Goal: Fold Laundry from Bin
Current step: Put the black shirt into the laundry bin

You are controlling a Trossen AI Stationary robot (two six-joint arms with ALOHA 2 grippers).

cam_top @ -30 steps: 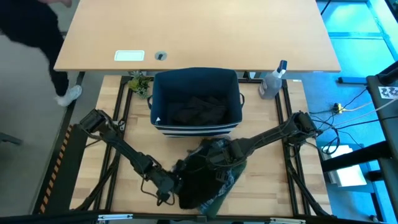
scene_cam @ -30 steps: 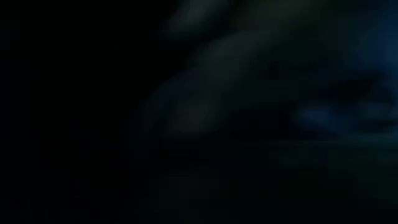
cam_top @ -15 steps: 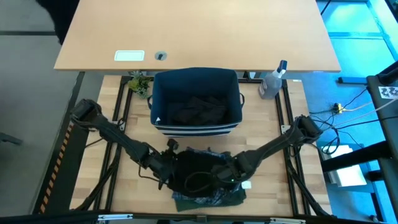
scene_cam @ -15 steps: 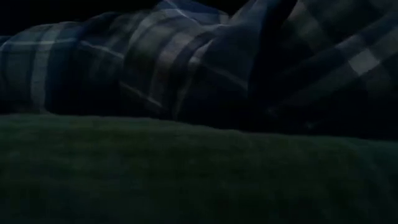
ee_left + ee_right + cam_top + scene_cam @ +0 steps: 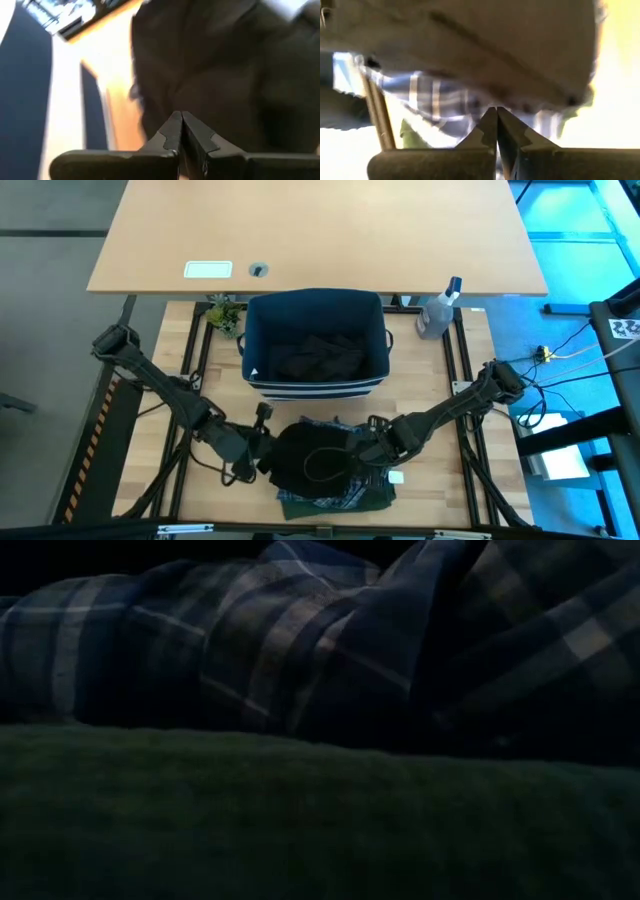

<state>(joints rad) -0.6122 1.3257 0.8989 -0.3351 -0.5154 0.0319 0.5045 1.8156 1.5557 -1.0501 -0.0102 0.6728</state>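
In front of the bin (image 5: 315,340), the left gripper (image 5: 262,463) and right gripper (image 5: 366,452), both pinched together, have drawn slightly apart beside the black garment (image 5: 315,463).

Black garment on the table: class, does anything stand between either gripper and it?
Nothing visible does. The left gripper sits shut at the black garment's left edge and the right gripper shut at its right edge. The plaid shirt lies underneath it.
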